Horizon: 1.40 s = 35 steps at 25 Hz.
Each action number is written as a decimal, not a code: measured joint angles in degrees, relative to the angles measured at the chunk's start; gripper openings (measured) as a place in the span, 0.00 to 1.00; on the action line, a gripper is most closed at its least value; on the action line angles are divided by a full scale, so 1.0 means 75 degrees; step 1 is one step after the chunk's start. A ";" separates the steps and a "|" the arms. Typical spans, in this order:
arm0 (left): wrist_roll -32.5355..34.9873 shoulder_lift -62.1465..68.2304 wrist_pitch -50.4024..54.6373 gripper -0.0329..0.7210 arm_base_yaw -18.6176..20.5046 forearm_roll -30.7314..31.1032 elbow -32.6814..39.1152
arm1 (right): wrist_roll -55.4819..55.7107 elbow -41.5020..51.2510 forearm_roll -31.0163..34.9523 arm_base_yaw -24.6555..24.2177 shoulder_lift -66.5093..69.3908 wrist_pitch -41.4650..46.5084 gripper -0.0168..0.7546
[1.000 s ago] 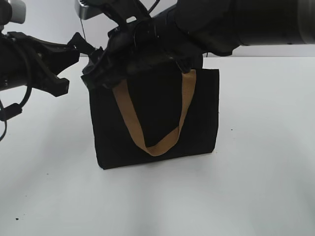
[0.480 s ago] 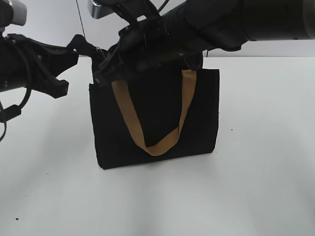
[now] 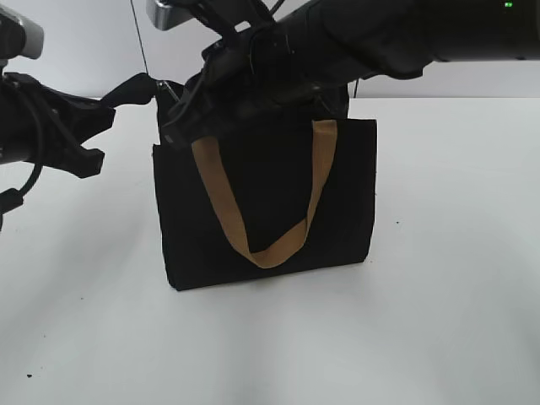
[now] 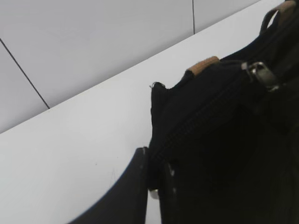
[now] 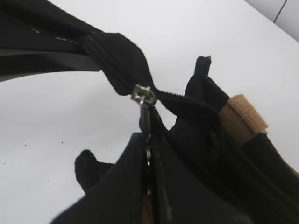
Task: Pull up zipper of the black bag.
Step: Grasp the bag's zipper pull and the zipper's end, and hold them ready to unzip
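Note:
The black bag (image 3: 270, 194) stands upright on the white table, a tan handle (image 3: 261, 245) hanging down its front. My left gripper (image 3: 126, 89) is shut on the fabric end of the bag's top at its left corner; in the left wrist view the jaws (image 4: 156, 172) pinch that black fabric. My right gripper (image 3: 179, 118) reaches across to the bag's top left. In the right wrist view its jaws (image 5: 148, 144) are shut on the pull of the silver zipper (image 5: 144, 94), close to the held end. The zipper also shows in the left wrist view (image 4: 260, 72).
The white table (image 3: 439, 295) surrounds the bag, with a pale wall behind. The right arm crosses above the bag's top and hides most of it. A tan handle end (image 5: 243, 119) lies beside the zip track.
My right gripper has shifted a little to the right along the bag's top. My left arm has drawn slightly left, stretching the fabric end taut.

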 joint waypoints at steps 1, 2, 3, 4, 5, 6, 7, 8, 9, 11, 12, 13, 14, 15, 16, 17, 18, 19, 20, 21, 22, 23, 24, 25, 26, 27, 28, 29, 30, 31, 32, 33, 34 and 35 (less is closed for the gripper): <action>0.0000 0.0000 0.0053 0.09 0.0000 0.0000 -0.0010 | 0.0000 0.0000 -0.0031 0.0000 -0.0050 0.0030 0.02; 0.0000 0.0000 0.0093 0.09 0.0000 0.0000 -0.0017 | 0.0000 0.0000 -0.0057 -0.0009 -0.0092 0.0051 0.02; 0.0000 0.0000 0.0133 0.09 0.0000 0.0000 -0.0026 | 0.0000 0.0000 -0.0072 -0.0049 -0.0141 0.0084 0.01; 0.0000 0.0000 0.0178 0.09 0.0000 0.0000 -0.0032 | 0.0000 0.0000 -0.0078 -0.0102 -0.0179 0.0099 0.01; 0.0000 0.0000 0.0229 0.09 0.0000 0.0000 -0.0034 | 0.0000 0.0000 -0.0088 -0.0155 -0.0216 0.0143 0.01; 0.0000 0.0000 0.0275 0.09 0.0000 0.0000 -0.0040 | 0.0000 0.0000 -0.0088 -0.0229 -0.0251 0.0200 0.01; 0.0000 0.0000 0.0323 0.09 0.0000 0.0000 -0.0040 | 0.0000 0.0000 -0.0088 -0.0305 -0.0284 0.0291 0.01; 0.0000 0.0000 0.0369 0.09 0.0000 0.0000 -0.0040 | 0.0000 0.0000 -0.0088 -0.0381 -0.0316 0.0381 0.01; 0.0000 0.0000 0.0406 0.09 0.0000 0.0000 -0.0040 | 0.0000 0.0000 -0.0088 -0.0443 -0.0336 0.0456 0.01; 0.0000 0.0000 0.0470 0.09 0.0000 0.0000 -0.0040 | 0.0000 0.0007 -0.0088 -0.0579 -0.0398 0.0630 0.01; 0.0000 0.0000 0.0479 0.09 0.0000 0.0000 -0.0040 | 0.0000 0.0007 -0.0088 -0.0623 -0.0425 0.0704 0.01; 0.0000 0.0000 0.0479 0.09 0.0000 0.0000 -0.0040 | 0.0000 0.0007 -0.0088 -0.0674 -0.0445 0.0770 0.01; 0.0000 0.0000 0.0488 0.09 0.0000 0.0000 -0.0040 | 0.0000 0.0007 -0.0088 -0.0729 -0.0445 0.0856 0.01; 0.0000 0.0000 0.0514 0.09 0.0000 0.0000 -0.0040 | 0.0000 0.0007 -0.0080 -0.0776 -0.0445 0.0949 0.01; 0.0000 0.0000 0.0550 0.09 0.0000 0.0000 -0.0040 | 0.0000 0.0007 -0.0080 -0.0821 -0.0445 0.1030 0.01; 0.0000 0.0000 0.0582 0.09 0.0000 0.0000 -0.0040 | 0.0000 0.0007 -0.0080 -0.0862 -0.0445 0.1114 0.01; 0.0000 0.0000 0.0630 0.09 0.0000 0.0000 -0.0040 | 0.0000 0.0007 -0.0073 -0.0904 -0.0445 0.1197 0.01; 0.0000 0.0000 0.0682 0.09 0.0000 0.0007 -0.0040 | 0.0000 0.0007 -0.0067 -0.0938 -0.0445 0.1294 0.01; 0.0000 0.0000 0.0751 0.09 0.0000 0.0007 -0.0040 | -0.0007 0.0007 -0.0067 -0.0982 -0.0445 0.1360 0.01; 0.0000 0.0000 0.0807 0.09 0.0000 0.0007 -0.0040 | -0.0007 0.0007 -0.0057 -0.1042 -0.0445 0.1435 0.01; 0.0000 0.0000 0.0903 0.09 0.0000 0.0007 -0.0040 | -0.0007 0.0007 -0.0057 -0.1110 -0.0445 0.1500 0.01; 0.0000 0.0000 0.0960 0.09 0.0007 0.0007 -0.0040 | -0.0007 0.0007 -0.0048 -0.1209 -0.0445 0.1574 0.01; 0.0000 0.0000 0.1010 0.09 0.0013 0.0007 -0.0040 | -0.0007 0.0007 -0.0028 -0.1325 -0.0445 0.1690 0.01; 0.0000 0.0000 0.1016 0.09 0.0023 0.0007 -0.0040 | -0.0007 0.0007 0.0017 -0.1444 -0.0445 0.1810 0.01; 0.0000 0.0000 0.1047 0.09 0.0023 0.0007 -0.0049 | 0.0001 0.0007 0.0037 -0.1542 -0.0452 0.1917 0.01; 0.0000 0.0000 0.1121 0.09 0.0043 0.0007 -0.0049 | 0.0001 0.0007 0.0037 -0.1692 -0.0461 0.2006 0.01; 0.0000 0.0000 0.1165 0.09 0.0053 0.0007 -0.0049 | 0.0010 0.0007 0.0037 -0.1851 -0.0478 0.2115 0.01; 0.0000 0.0000 0.1186 0.09 0.0052 0.0007 -0.0049 | 0.0016 0.0007 0.0044 -0.1975 -0.0484 0.2260 0.01; 0.0000 0.0000 0.1235 0.09 0.0052 0.0007 -0.0049 | 0.0033 0.0007 0.0038 -0.2123 -0.0484 0.2383 0.01; 0.0000 0.0000 0.1294 0.09 0.0055 0.0007 -0.0049 | 0.0043 0.0007 0.0038 -0.2275 -0.0492 0.2503 0.01; 0.0000 0.0000 0.1334 0.09 0.0062 0.0007 -0.0049 | 0.0051 0.0007 0.0046 -0.2423 -0.0498 0.2645 0.01; 0.0000 0.0000 0.1372 0.08 0.0062 0.0007 -0.0049 | 0.0066 0.0007 0.0046 -0.2544 -0.0500 0.2783 0.01; 0.0000 0.0000 0.1411 0.08 0.0062 0.0007 -0.0049 | 0.0066 0.0007 0.0046 -0.2689 -0.0507 0.2890 0.01; 0.0000 0.0000 0.1447 0.08 0.0062 0.0001 -0.0049 | 0.0084 0.0007 0.0054 -0.2849 -0.0507 0.3018 0.01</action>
